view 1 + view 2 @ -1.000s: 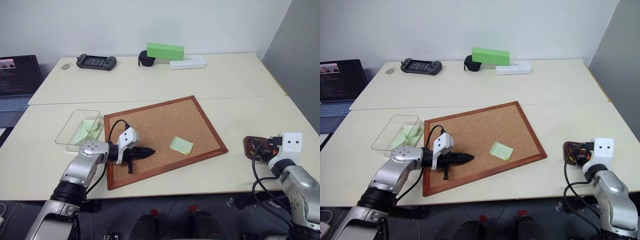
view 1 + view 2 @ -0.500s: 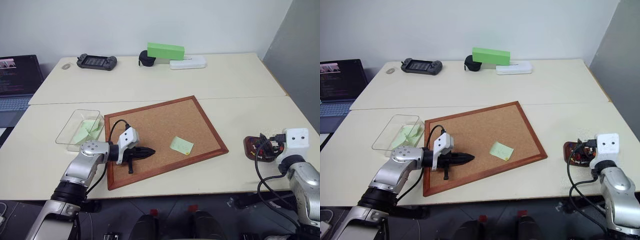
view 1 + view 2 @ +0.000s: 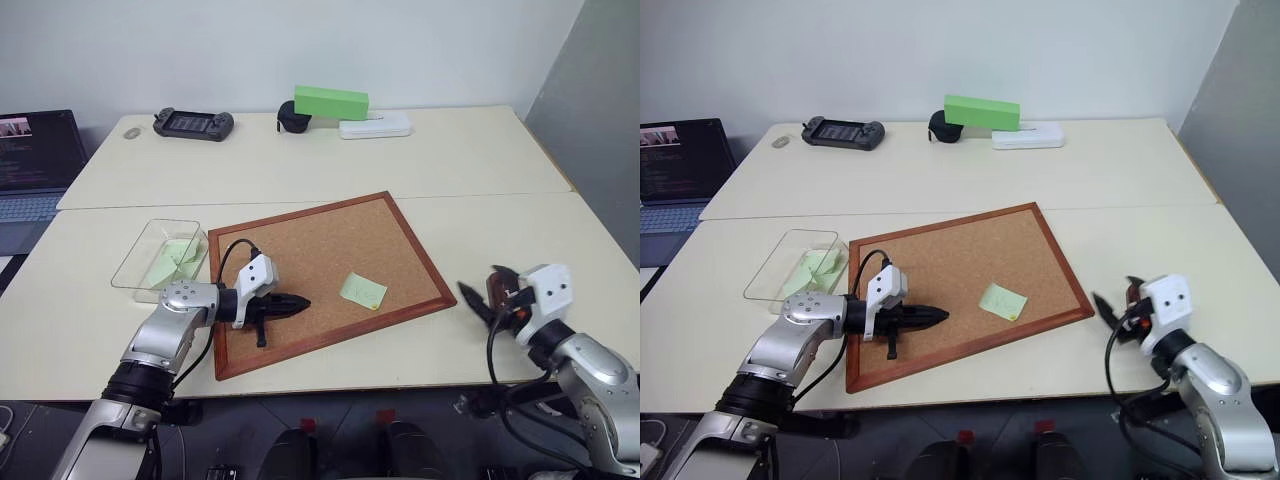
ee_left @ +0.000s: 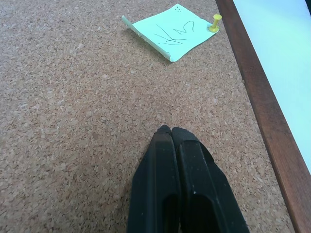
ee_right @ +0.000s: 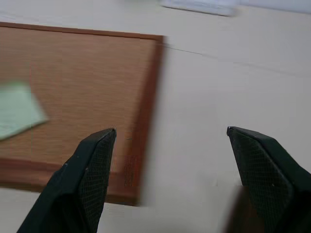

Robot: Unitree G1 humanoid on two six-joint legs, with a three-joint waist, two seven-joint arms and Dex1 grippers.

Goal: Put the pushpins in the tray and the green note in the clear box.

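Right gripper [image 3: 478, 292] gapes just beside tray [image 3: 497, 292].

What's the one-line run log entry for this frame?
left gripper: shut, empty, over corkboard | right gripper: open, empty, facing corkboard | green note: pinned on corkboard by yellow pushpin | clear box: holds green paper

My right gripper [image 3: 1112, 306] sits at lower right, fingers spread, beside the corkboard [image 3: 965, 290]. The green note [image 3: 1001, 300] lies mid-frame; my left gripper [image 3: 938, 317], pinched together, rests lower left.
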